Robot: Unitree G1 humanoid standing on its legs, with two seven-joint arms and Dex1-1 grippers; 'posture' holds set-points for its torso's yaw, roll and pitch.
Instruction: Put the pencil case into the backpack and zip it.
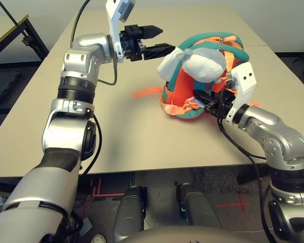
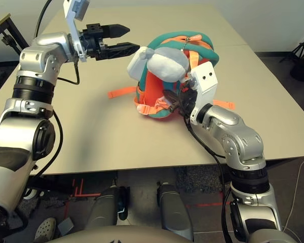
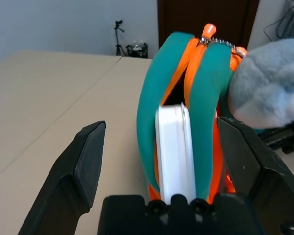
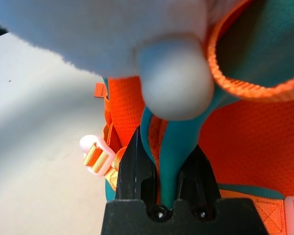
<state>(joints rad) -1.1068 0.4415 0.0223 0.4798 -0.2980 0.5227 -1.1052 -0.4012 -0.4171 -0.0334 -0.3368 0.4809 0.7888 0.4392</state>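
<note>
While the right fingers [image 4: 137, 171] are clamped on a teal and orange strap [image 4: 174, 152] of the backpack [image 1: 185, 86], the left fingers [image 3: 90, 166] stand wide apart with nothing between their tips. Just beyond those open tips is the case [image 3: 175, 152], white and narrow side on, poking out of the backpack's open zip. One end of it is in the gap between the teal edges, and the other end sticks out toward the left fingers, near them but not touching. How deep it goes I can't tell from where I stand.

The backpack sits on the table [image 1: 116, 126], its orange panel facing the robot and the right fingers. Above the right fingers hangs the plush [image 1: 204, 66], grey and white, on a bead chain [image 1: 221, 44] at the top of the backpack; its round pale end lies close over the gripped strap. An orange zip pull [image 3: 208, 31] stands up at the top of the opening, beyond the left fingers and above the case. Beside the right fingers, toward the robot's left, a pale pink buckle [image 4: 97, 155] rests by the table with its orange webbing, and farther that way an orange strap end [image 1: 147, 92] lies flat on the table, below the left fingers.
</note>
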